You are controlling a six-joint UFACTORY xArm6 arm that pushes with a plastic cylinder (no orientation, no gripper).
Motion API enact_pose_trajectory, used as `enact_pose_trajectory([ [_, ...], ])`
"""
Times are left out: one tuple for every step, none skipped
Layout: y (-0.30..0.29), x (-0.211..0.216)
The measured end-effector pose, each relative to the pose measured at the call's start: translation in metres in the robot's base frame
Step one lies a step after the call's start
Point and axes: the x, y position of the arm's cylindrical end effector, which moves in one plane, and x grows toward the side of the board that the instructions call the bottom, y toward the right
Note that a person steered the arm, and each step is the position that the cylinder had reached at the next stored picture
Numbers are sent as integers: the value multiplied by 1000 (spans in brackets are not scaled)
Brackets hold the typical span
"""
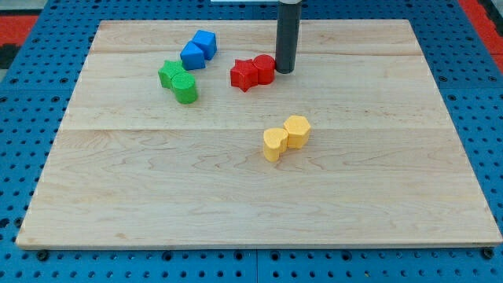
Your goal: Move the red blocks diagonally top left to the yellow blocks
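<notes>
Two red blocks sit side by side near the view's top middle: a star-shaped one [244, 75] on the left and a rounder one [265, 69] on the right. My tip [284, 71] stands right against the right side of the rounder red block. Two yellow blocks lie touching below and to the right of the red ones: a rounded one [274, 145] and a hexagonal one [297, 130]. The red pair is up and left of the yellow pair, with a gap of bare board between them.
A blue cube and a blue triangular block sit at the top left of the red ones. Two green blocks [178, 81] lie left of the red pair. The wooden board [157, 189] rests on a blue pegboard surface [23, 102].
</notes>
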Motion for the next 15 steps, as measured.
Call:
enact_pose_trajectory([
  [0,-2],
  [-10,-26],
  [-40,-31],
  [-76,-21],
  [-99,-14],
  [-102,13],
  [-83,11],
  [-80,-22],
  [-34,-24],
  [-21,-50],
  [7,-49],
  [11,-39],
  [-41,-12],
  [-102,7],
  [-115,7],
])
